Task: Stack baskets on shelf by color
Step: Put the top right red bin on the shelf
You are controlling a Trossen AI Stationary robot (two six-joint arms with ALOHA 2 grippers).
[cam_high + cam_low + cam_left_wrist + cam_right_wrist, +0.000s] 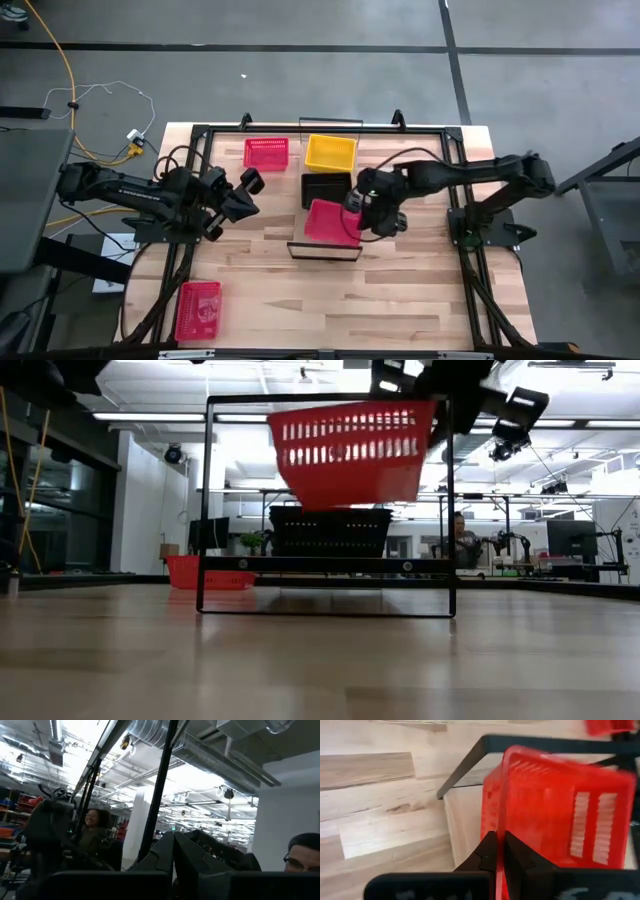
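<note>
While clamped on the rim of a pink-red basket (555, 815), the right fingers (498, 851) hold it lifted, tilted, above the shelf (297, 244) end. Just beyond the fingers a black basket (326, 188) sits on the shelf, then a yellow basket (330, 153). Left fingers (251, 196) clenched, empty, well apart over the counter (400, 290); two more pink-red baskets lie on the counter.

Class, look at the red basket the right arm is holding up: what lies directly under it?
Under the lifted red basket is the shelf; a black basket sits on it farther back. The right gripper pinches the rim. The plank under the basket is partly covered.
</note>
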